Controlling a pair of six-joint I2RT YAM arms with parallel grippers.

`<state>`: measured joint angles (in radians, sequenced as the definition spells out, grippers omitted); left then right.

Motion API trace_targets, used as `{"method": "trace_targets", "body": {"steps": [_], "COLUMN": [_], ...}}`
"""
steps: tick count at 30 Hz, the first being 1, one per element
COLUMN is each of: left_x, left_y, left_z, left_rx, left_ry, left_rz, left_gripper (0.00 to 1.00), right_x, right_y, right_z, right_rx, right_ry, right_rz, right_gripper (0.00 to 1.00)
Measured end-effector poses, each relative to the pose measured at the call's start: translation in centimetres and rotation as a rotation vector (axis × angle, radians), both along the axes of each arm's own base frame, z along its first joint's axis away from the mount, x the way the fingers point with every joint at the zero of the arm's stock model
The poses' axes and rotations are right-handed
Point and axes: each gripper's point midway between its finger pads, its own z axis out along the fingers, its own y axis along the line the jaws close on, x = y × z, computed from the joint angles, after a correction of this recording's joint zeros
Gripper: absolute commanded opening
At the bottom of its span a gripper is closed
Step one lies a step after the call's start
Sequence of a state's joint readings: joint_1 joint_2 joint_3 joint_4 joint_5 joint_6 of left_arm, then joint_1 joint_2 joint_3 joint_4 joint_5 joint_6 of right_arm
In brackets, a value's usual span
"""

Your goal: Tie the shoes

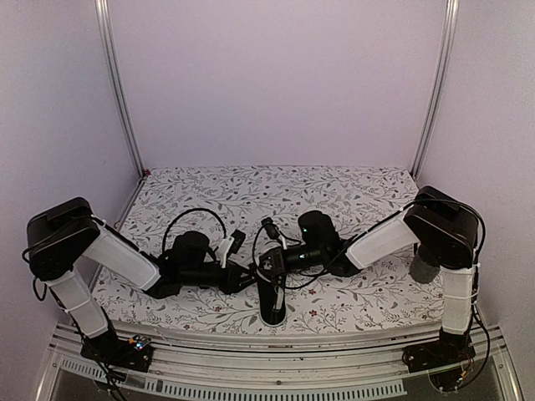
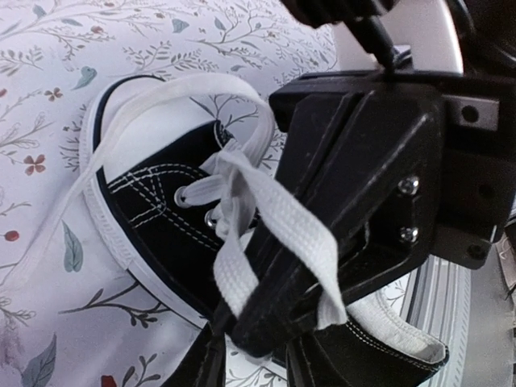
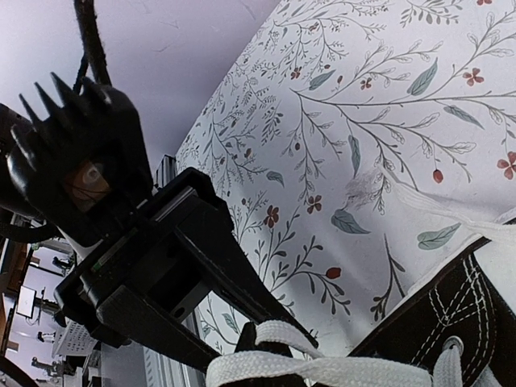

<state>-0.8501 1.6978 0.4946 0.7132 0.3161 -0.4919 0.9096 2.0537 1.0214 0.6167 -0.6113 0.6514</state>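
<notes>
The black canvas shoe [image 1: 272, 305] stands on the flowered mat with its heel toward the near edge. In the left wrist view the shoe [image 2: 161, 218] lies under a white lace [image 2: 298, 234] that loops over the tip of my right gripper [image 2: 266, 318]. That right gripper [image 1: 269, 266] is shut on the lace just above the eyelets. My left gripper [image 1: 249, 276] reaches in from the left. Its jaws [image 2: 254, 364] stand apart, one on each side of the right fingertip and the draped lace. The right wrist view shows the lace [image 3: 339, 372] across my right gripper [image 3: 274, 359].
The flowered mat [image 1: 334, 192] runs back to pale walls and metal posts. A metal rail [image 1: 276, 351] lines the near edge just past the heel. A dark object [image 1: 424, 266] sits half hidden behind the right arm. A loose lace end [image 2: 48, 234] trails over the mat.
</notes>
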Motion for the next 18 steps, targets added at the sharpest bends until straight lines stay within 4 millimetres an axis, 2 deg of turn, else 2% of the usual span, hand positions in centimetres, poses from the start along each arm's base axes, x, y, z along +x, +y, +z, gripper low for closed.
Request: {"method": "trace_targets", "body": {"steps": [3,7,9,13,18], "left_x": [0.1,0.2,0.3,0.7,0.9], "left_y": [-0.5,-0.8,-0.7,-0.3,1.3], "left_z": [0.3,0.0,-0.3,-0.3,0.2], "left_rx": [-0.008,-0.002,0.005,0.018,0.043], "left_ry": [-0.006,0.002,0.004,0.003,0.014], "left_rz": [-0.012,-0.012,-0.004,0.038,0.12], "left_gripper": [0.22,0.0,0.0,0.0,0.0], "right_x": [0.0,0.2,0.3,0.5,0.6], "right_y": [0.0,-0.1,-0.1,-0.4,-1.6], "right_z": [-0.1,-0.1,-0.1,-0.1,0.5], "right_rx": [-0.003,-0.007,-0.008,-0.026,-0.096], "right_ry": [0.002,0.002,0.001,0.002,-0.022], "right_rz": [0.0,-0.009,-0.012,-0.03,-0.069], "right_gripper": [0.02,0.02,0.05,0.26,0.45]}}
